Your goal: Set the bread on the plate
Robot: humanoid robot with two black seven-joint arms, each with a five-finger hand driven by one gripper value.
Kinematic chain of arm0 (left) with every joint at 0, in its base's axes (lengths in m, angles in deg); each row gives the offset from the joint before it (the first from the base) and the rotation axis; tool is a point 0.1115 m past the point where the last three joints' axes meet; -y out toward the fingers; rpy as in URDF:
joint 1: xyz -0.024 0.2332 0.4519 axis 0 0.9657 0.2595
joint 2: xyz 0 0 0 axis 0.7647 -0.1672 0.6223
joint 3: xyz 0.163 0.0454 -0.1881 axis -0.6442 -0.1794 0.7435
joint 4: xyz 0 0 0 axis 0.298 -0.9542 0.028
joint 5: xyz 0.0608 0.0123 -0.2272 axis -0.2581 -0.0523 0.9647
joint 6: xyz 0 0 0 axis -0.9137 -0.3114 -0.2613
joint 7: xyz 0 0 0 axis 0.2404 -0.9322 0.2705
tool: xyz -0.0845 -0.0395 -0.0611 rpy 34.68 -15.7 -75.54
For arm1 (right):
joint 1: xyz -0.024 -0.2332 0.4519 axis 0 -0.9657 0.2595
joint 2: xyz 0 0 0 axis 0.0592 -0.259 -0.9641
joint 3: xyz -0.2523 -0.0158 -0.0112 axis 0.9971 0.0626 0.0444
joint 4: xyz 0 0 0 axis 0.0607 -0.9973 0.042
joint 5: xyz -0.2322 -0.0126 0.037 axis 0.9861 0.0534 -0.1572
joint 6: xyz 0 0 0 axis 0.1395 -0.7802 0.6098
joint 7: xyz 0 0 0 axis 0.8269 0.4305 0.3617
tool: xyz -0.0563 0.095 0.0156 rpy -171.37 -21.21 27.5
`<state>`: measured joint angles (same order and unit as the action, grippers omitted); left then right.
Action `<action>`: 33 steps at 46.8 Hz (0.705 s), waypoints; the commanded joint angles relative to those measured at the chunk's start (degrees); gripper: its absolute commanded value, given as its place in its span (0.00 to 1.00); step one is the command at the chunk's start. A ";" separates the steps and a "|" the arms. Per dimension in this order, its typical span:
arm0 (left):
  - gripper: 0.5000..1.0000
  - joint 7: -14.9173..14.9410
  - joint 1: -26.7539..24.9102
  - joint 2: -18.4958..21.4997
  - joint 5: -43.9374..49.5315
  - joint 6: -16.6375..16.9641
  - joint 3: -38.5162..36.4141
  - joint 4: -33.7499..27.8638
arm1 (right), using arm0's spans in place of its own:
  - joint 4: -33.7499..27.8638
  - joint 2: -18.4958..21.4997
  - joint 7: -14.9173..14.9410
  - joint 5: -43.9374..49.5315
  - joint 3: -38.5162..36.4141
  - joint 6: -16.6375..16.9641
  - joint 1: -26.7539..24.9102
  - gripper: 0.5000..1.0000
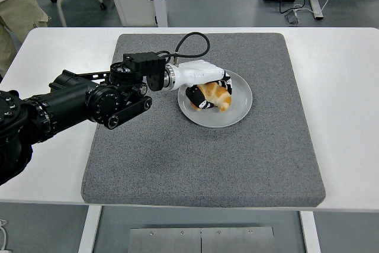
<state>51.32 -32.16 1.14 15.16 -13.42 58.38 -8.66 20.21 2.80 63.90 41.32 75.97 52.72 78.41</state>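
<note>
A golden croissant (216, 95) lies on the round grey plate (238, 109), left of the plate's middle. My left hand (208, 90), white with black fingers, reaches in from the left and is curled around the croissant's left side. The thumb shows across the bread's left end and the other fingers over its top. The black left arm (77, 102) stretches across the left half of the grey mat (201, 158). My right arm is out of view.
The mat covers the middle of the white table (349, 117). A black cable (189, 42) loops above the wrist. A person (18, 1) stands at the top left corner, beyond the table.
</note>
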 commanded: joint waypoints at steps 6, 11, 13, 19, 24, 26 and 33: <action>0.00 -0.02 0.30 -0.01 0.00 0.22 -0.08 -0.01 | 0.00 0.00 0.09 0.00 0.00 0.00 0.03 1.00; 0.00 -0.02 0.30 -0.01 0.00 1.01 -1.22 0.08 | 0.00 0.00 0.00 0.00 0.00 0.00 -0.06 1.00; 0.00 -0.02 0.39 -0.01 0.09 1.45 -1.57 0.08 | 0.00 0.00 0.00 0.00 0.00 0.00 0.03 1.00; 0.00 0.06 0.39 -0.01 0.18 1.63 -1.84 0.08 | 0.00 0.00 0.00 0.00 0.00 0.00 0.02 1.00; 0.00 0.24 0.39 -0.01 0.70 1.71 -1.75 0.08 | 0.00 0.00 0.00 0.00 0.00 0.00 0.03 1.00; 0.00 0.24 0.39 -0.01 1.41 1.63 -1.84 0.08 | 0.00 0.00 0.00 0.00 0.00 0.00 0.02 1.00; 0.67 0.24 0.30 -0.01 3.34 1.54 -1.84 0.08 | 0.00 0.00 0.00 -0.08 0.00 0.00 0.02 1.00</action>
<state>51.60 -31.77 1.13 18.04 -11.78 56.53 -8.55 20.22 2.80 63.91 41.32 75.98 52.72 78.41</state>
